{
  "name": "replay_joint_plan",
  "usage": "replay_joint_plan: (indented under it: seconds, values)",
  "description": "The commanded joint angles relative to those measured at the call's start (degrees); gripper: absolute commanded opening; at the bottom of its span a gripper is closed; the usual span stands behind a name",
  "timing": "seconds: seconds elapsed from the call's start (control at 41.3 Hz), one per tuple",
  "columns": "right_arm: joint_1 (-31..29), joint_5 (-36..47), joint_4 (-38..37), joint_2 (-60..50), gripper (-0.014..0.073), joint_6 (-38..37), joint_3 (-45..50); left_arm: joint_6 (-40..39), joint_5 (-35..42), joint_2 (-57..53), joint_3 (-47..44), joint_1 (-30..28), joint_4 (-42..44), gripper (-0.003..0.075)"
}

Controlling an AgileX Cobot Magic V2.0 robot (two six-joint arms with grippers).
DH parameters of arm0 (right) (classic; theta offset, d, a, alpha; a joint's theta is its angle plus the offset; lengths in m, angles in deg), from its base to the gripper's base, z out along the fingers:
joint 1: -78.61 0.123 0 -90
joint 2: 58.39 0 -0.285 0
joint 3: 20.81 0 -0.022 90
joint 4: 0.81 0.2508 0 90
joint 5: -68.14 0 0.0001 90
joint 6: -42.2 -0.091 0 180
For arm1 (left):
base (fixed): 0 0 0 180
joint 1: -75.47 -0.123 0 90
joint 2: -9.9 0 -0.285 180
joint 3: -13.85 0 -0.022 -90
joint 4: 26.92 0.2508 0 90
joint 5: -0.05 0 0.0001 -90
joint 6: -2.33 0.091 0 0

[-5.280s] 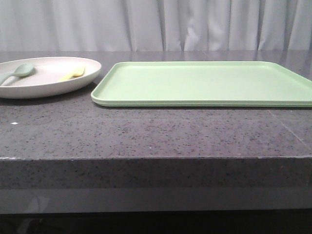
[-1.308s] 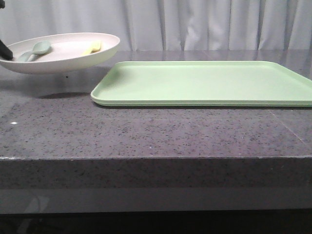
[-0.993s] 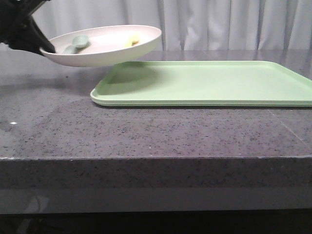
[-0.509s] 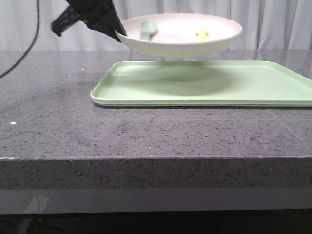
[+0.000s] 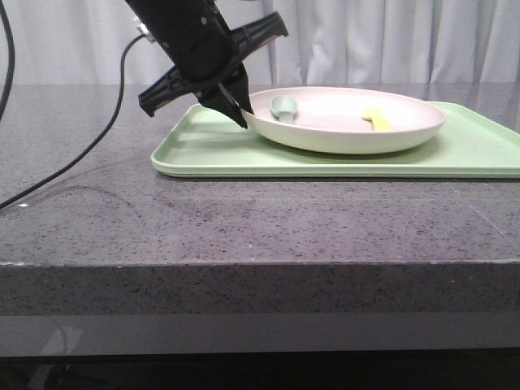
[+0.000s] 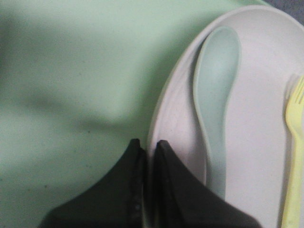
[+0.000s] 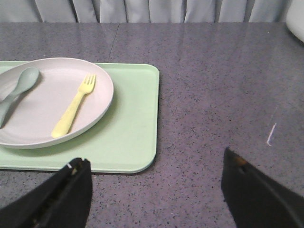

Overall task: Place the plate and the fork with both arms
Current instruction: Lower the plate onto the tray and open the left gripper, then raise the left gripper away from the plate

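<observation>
The off-white plate [image 5: 345, 122] rests on the light-green tray [image 5: 203, 150], toward the tray's middle. My left gripper [image 5: 240, 114] is shut on the plate's left rim, one finger inside and one outside. In the left wrist view the gripper [image 6: 148, 145] pinches the plate [image 6: 256, 114] rim. The pale-yellow fork [image 5: 376, 118] lies in the plate's right half, also seen as the fork [image 6: 293, 156] and the fork [image 7: 75, 105]. My right gripper [image 7: 154, 166] is open above bare counter beside the tray [image 7: 128, 137], well clear of the plate [image 7: 42, 114].
A grey-green spoon [image 5: 283, 106] lies in the plate near my left gripper, seen too as the spoon [image 6: 216, 104]. The dark speckled counter [image 5: 244, 219] extends around the tray. A black cable [image 5: 73, 162] trails over the counter at left. White curtains hang behind.
My left gripper carried the plate rightward from the counter's left, over the tray, and lowered it onto the tray. Fork and spoon stayed in the plate.
</observation>
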Motion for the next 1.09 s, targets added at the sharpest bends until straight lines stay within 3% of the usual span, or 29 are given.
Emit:
replay_joint_plan:
  seconds: [0.0, 0.17, 0.412, 0.581, 0.848, 1.066]
  values:
    - [-0.24, 4.29, 0.20, 0.73, 0.0582, 0.48, -1.87, -1.24, 4.62, -3.48, 2.29, 0.88, -1.06, -0.0020]
    - [-0.24, 4.29, 0.20, 0.73, 0.0582, 0.48, -1.87, -1.24, 4.62, -3.41, 2.29, 0.88, -1.06, 0.0008]
    - [-0.24, 4.29, 0.20, 0.73, 0.0582, 0.48, -1.87, -0.91, 4.31, -3.41, 2.29, 0.88, -1.06, 0.0241]
    - [-0.24, 4.29, 0.20, 0.73, 0.0582, 0.48, -1.87, -0.10, 3.72, -5.34, 2.39, 0.75, 0.34, 0.0286]
    - [-0.24, 4.29, 0.20, 0.73, 0.0582, 0.48, -1.87, 12.51, 1.08, -13.47, 2.39, -1.71, 1.26, 0.0284]
    - [-0.24, 4.29, 0.20, 0.73, 0.0582, 0.48, -1.87, 32.06, -11.54, -22.40, 2.39, -6.40, 1.35, 0.0284]
